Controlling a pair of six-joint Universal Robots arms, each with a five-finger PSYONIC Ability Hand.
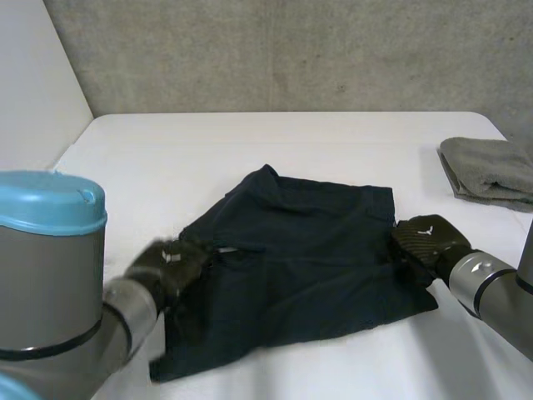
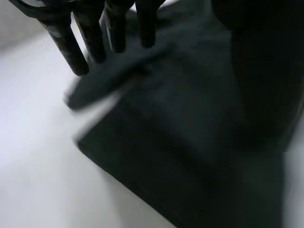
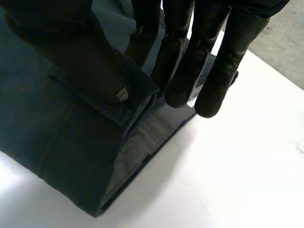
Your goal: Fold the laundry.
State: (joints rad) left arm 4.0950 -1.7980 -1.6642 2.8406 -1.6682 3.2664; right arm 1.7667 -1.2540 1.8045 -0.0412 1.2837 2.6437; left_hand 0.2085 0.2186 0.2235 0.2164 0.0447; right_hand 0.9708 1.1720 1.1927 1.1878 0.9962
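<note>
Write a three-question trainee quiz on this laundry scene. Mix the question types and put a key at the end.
1. True or false: the grey cloth lies apart from the dark garment.
2. The right hand is: A) on the garment's middle; B) pinching the garment's right edge; C) on the grey cloth.
3. Fill in: the left hand is at the garment's ___ side.

Key: 1 true; 2 B; 3 left.

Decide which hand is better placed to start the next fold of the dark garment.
Probably right: the right hand pinches an edge of the dark garment between thumb and fingers; the left hand has straight fingers, gripping nothing.
</note>
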